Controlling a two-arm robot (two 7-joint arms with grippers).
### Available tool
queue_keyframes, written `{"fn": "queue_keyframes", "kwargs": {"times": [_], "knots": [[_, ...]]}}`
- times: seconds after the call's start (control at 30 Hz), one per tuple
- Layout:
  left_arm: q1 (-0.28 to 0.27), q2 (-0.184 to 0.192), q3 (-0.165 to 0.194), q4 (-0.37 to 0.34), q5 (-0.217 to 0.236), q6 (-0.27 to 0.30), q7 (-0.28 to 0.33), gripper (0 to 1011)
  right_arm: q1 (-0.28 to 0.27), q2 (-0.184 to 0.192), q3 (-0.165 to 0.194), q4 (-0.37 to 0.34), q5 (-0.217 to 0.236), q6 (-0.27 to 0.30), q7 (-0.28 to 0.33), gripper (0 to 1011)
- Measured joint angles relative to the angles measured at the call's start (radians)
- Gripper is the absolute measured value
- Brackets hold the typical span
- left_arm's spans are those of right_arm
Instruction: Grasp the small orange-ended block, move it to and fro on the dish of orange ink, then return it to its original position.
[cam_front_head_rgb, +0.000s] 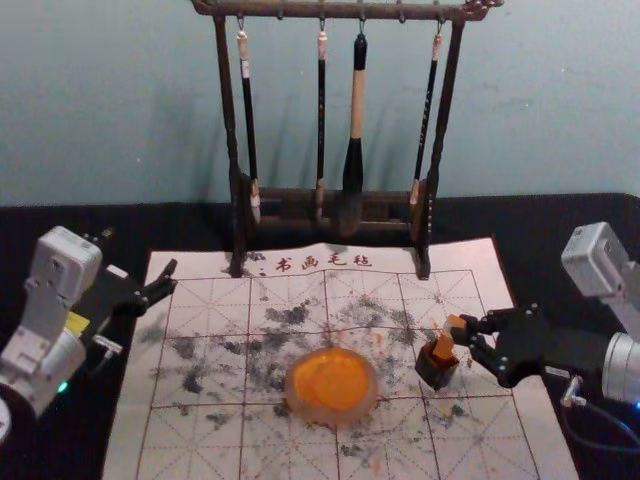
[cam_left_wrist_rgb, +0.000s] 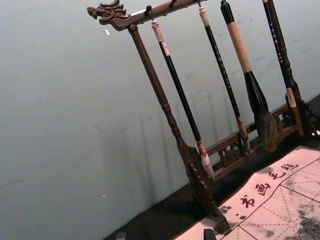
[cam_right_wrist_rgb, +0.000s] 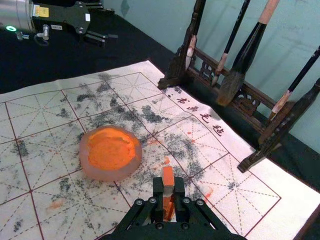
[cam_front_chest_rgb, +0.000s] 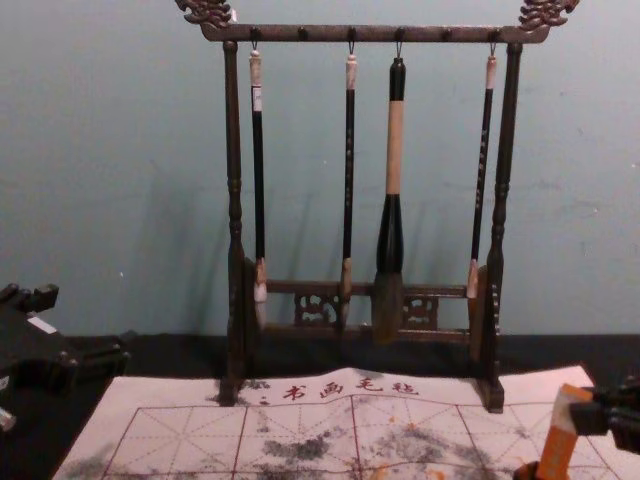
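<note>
My right gripper (cam_front_head_rgb: 464, 333) is at the right of the mat, shut on the small orange-ended block (cam_front_head_rgb: 456, 323). The block leans slightly, its lower part at the mouth of a small dark holder (cam_front_head_rgb: 437, 371). In the right wrist view, the block (cam_right_wrist_rgb: 168, 179) with its pale band is between the fingertips of the right gripper (cam_right_wrist_rgb: 169, 186). The chest view shows the block (cam_front_chest_rgb: 560, 440) from the side. Left of the holder lies the dish of orange ink (cam_front_head_rgb: 332, 386). Parked at the left, my left gripper (cam_front_head_rgb: 160, 281) is open; its spread tips (cam_left_wrist_rgb: 165, 235) show in the left wrist view.
A dark wooden brush rack (cam_front_head_rgb: 237, 140) with several hanging brushes stands at the back of the mat. The white gridded mat (cam_front_head_rgb: 200, 440) has grey ink smudges and lies on a black table (cam_front_head_rgb: 60, 220). A wall rises behind.
</note>
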Motion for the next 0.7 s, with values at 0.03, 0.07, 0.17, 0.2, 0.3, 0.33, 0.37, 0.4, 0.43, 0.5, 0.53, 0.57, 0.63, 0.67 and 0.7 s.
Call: {"fn": "queue_keyframes", "kwargs": {"times": [0.03, 0.07, 0.17, 0.2, 0.3, 0.33, 0.37, 0.4, 0.43, 0.5, 0.53, 0.57, 0.63, 0.67, 0.7], "knots": [[0.0, 0.0, 0.0, 0.0, 0.0, 0.0, 0.0, 1001, 0.002, -0.002, -0.001, 0.003, -0.001, 0.001, 0.0, 93], [0.0, 0.0, 0.0, 0.0, 0.0, 0.0, 0.0, 1001, 0.005, -0.006, -0.003, 0.008, -0.003, 0.002, 0.001, 93], [0.0, 0.0, 0.0, 0.0, 0.0, 0.0, 0.0, 1001, 0.011, -0.012, -0.008, 0.018, -0.007, 0.004, 0.003, 93], [0.0, 0.0, 0.0, 0.0, 0.0, 0.0, 0.0, 1001, 0.013, -0.013, -0.009, 0.02, -0.008, 0.005, 0.003, 93], [0.0, 0.0, 0.0, 0.0, 0.0, 0.0, 0.0, 1001, 0.017, -0.017, -0.013, 0.027, -0.012, 0.007, 0.005, 93], [0.0, 0.0, 0.0, 0.0, 0.0, 0.0, 0.0, 1001, 0.018, -0.018, -0.015, 0.029, -0.014, 0.009, 0.006, 93], [0.0, 0.0, 0.0, 0.0, 0.0, 0.0, 0.0, 1001, 0.018, -0.019, -0.015, 0.03, -0.014, 0.01, 0.006, 93], [0.0, 0.0, 0.0, 0.0, 0.0, 0.0, 0.0, 1001, 0.018, -0.02, -0.016, 0.031, -0.015, 0.011, 0.006, 94], [0.0, 0.0, 0.0, 0.0, 0.0, 0.0, 0.0, 1001, 0.019, -0.022, -0.017, 0.033, -0.016, 0.013, 0.006, 93], [0.0, 0.0, 0.0, 0.0, 0.0, 0.0, 0.0, 1001, 0.02, -0.023, -0.019, 0.034, -0.017, 0.015, 0.005, 93], [0.0, 0.0, 0.0, 0.0, 0.0, 0.0, 0.0, 1001, 0.02, -0.024, -0.019, 0.035, -0.017, 0.016, 0.005, 93], [0.0, 0.0, 0.0, 0.0, 0.0, 0.0, 0.0, 1002, 0.02, -0.025, -0.02, 0.036, -0.018, 0.018, 0.005, 94], [0.0, 0.0, 0.0, 0.0, 0.0, 0.0, 0.0, 1001, 0.021, -0.026, -0.021, 0.038, -0.019, 0.02, 0.004, 93], [0.0, 0.0, 0.0, 0.0, 0.0, 0.0, 0.0, 1001, 0.021, -0.027, -0.022, 0.038, -0.019, 0.021, 0.004, 93], [0.0, 0.0, 0.0, 0.0, 0.0, 0.0, 0.0, 1001, 0.021, -0.028, -0.024, 0.04, -0.021, 0.023, 0.004, 93]]}}
